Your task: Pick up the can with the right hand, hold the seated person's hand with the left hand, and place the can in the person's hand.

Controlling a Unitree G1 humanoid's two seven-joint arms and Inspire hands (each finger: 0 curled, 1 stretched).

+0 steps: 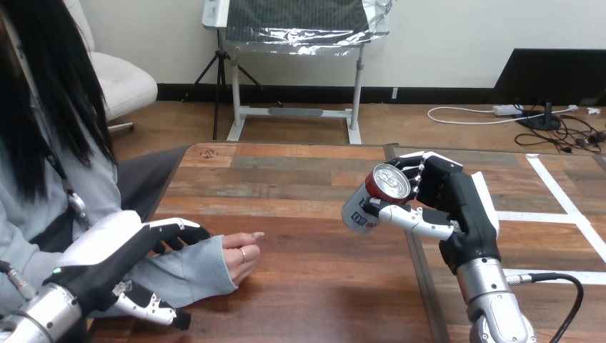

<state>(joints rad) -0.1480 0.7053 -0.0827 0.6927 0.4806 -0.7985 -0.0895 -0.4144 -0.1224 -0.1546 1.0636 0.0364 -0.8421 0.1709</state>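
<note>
Head view: can (373, 199) in right hand (457, 207) (left hand (114, 250) round person's forearm (207, 266))

Place: robotics lab, a bench set up for trials with a person.
Evidence, hands: machine right hand (446, 207) closed round a can (375, 196); machine left hand (121, 250) open around the person's forearm (214, 264).
Evidence, bench: wooden table (300, 286) under both hands, a seam (418, 286) in its top just left of the right arm.
Evidence, markings: white tape (543, 216) in straight lines on the tabletop, right of the right hand.
Company: person seated beside the left hand.
</note>
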